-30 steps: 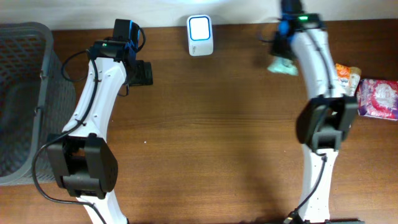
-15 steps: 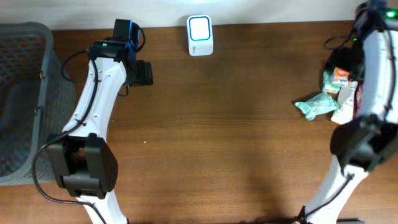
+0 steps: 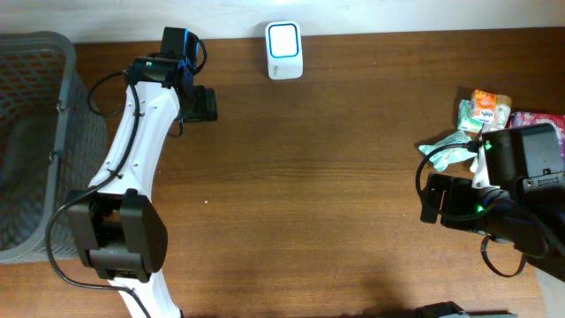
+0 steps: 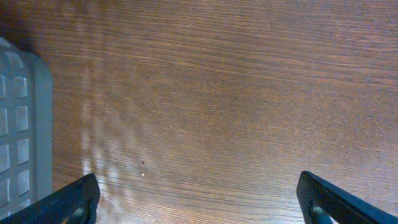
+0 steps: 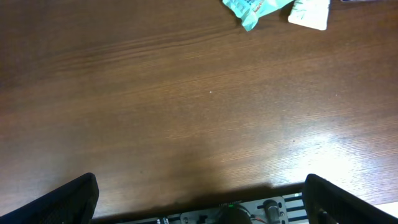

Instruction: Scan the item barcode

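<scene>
The item, a crumpled green packet (image 3: 448, 151), lies loose on the table at the right, beside the other goods; its barcode does not show. In the right wrist view the green packet (image 5: 254, 10) sits at the top edge. My right gripper (image 5: 202, 208) hangs open and empty just in front of it, high above the table. The white scanner (image 3: 284, 50) stands at the back centre. My left gripper (image 3: 205, 103) hovers left of the scanner. The left gripper (image 4: 199, 210) is open over bare wood.
A grey mesh basket (image 3: 35, 132) fills the left edge, and its corner (image 4: 25, 124) shows in the left wrist view. An orange packet (image 3: 484, 108), a pink packet (image 3: 538, 132) and a white pack (image 5: 309, 12) lie at the right. The right arm (image 3: 494, 208) crowds the front right.
The right arm swung from the back near the scanner to the right, opened and left the green packet on the table, then drew back toward the front edge. The left arm stayed still.
</scene>
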`<state>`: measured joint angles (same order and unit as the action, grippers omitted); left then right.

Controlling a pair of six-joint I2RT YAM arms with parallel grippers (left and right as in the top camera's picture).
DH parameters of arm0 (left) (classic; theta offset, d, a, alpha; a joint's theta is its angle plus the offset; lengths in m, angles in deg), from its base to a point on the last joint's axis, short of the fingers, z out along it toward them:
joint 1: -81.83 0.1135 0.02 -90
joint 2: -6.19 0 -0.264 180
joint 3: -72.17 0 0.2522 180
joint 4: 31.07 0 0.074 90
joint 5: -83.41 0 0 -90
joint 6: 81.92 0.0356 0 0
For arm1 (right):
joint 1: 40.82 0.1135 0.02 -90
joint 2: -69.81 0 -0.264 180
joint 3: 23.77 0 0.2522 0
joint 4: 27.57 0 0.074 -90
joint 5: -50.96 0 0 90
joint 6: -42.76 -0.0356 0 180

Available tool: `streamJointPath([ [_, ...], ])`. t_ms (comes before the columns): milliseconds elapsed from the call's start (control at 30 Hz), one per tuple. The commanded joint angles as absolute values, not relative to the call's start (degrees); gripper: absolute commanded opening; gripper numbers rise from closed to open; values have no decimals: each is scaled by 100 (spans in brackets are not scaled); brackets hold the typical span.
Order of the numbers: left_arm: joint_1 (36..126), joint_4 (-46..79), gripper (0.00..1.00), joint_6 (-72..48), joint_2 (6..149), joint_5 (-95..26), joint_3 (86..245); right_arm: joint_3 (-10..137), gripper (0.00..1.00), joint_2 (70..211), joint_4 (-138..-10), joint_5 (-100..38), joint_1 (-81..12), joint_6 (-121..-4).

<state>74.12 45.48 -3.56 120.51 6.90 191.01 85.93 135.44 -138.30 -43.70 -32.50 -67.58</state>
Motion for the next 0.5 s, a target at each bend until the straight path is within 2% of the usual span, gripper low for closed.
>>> streamJointPath([
  [0,7401,4539,99,-426,11972,664,19096,8541,99,13603,-13865,-4530,-3220,-6721],
  [267,7401,4539,99,-426,11975,666,19096,8473,99,13347,-13865,-4416,-3220,-6725],
  [467,7401,4539,99,-426,11975,666,19094,7199,99,11500,-13266,-4397,-3220,-6880],
])
